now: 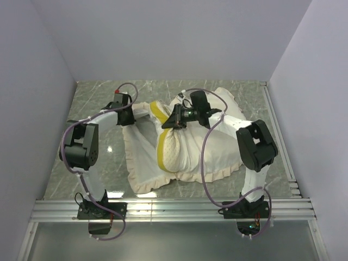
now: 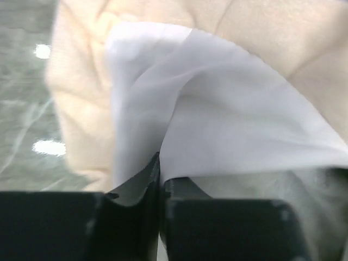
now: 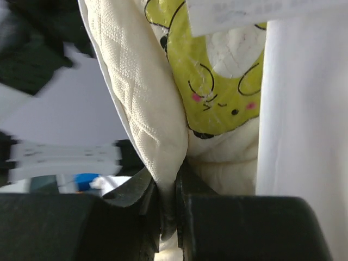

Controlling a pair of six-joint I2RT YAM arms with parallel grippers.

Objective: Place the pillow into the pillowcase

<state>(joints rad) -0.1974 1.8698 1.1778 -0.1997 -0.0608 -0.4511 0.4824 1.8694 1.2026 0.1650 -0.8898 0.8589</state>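
Note:
The pillowcase (image 1: 223, 147), white with cream ruffled trim, lies spread across the table's middle. On it rests the cream dimpled pillow (image 1: 176, 147) with its yellow edge band running down the left side. My right gripper (image 1: 175, 120) is shut on the middle of the pillow's left edge. The right wrist view shows that gripper (image 3: 173, 179) pinching the cream pillow edge (image 3: 141, 92) beside a round yellow mark (image 3: 217, 92). At the case's far left corner my left gripper (image 1: 129, 115) is shut on the fabric. Up close, the left gripper (image 2: 161, 174) clamps a white pillowcase fold (image 2: 234, 119), with the ruffle (image 2: 81, 109) behind.
The tabletop (image 1: 98, 103) is grey-green marble, enclosed by white walls on three sides. An aluminium rail (image 1: 174, 209) carrying both arm bases runs along the near edge. A second rail (image 1: 277, 130) borders the right side.

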